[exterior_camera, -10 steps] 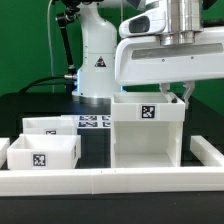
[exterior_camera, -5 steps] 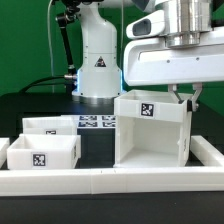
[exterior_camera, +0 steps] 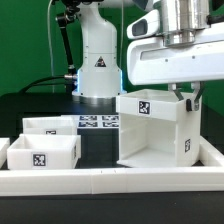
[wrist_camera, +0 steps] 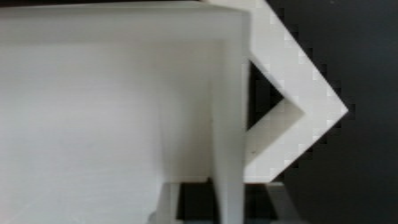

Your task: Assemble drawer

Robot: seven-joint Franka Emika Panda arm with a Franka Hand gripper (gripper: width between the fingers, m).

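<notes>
The white box shell (exterior_camera: 152,132) of the drawer stands at the exterior view's right, turned at an angle, with one tag on its top front and one on its side. My gripper (exterior_camera: 186,99) reaches down from above and is shut on the shell's upper right wall. In the wrist view the thin white wall (wrist_camera: 226,120) runs between my dark fingers (wrist_camera: 192,205), and my gripper (wrist_camera: 228,206) pinches it. Two small white trays stand at the exterior view's left: one at the back (exterior_camera: 50,126) and one in front (exterior_camera: 42,153), each with a tag.
A long low white rail (exterior_camera: 110,181) runs along the front, with a side rail running back at the right (exterior_camera: 210,150). The marker board (exterior_camera: 97,122) lies behind the trays. The arm's base (exterior_camera: 98,60) stands at the back.
The box shell has turned in my grip. Its right side wall with a tag now faces the camera, and it has shifted slightly to the exterior view's right.
</notes>
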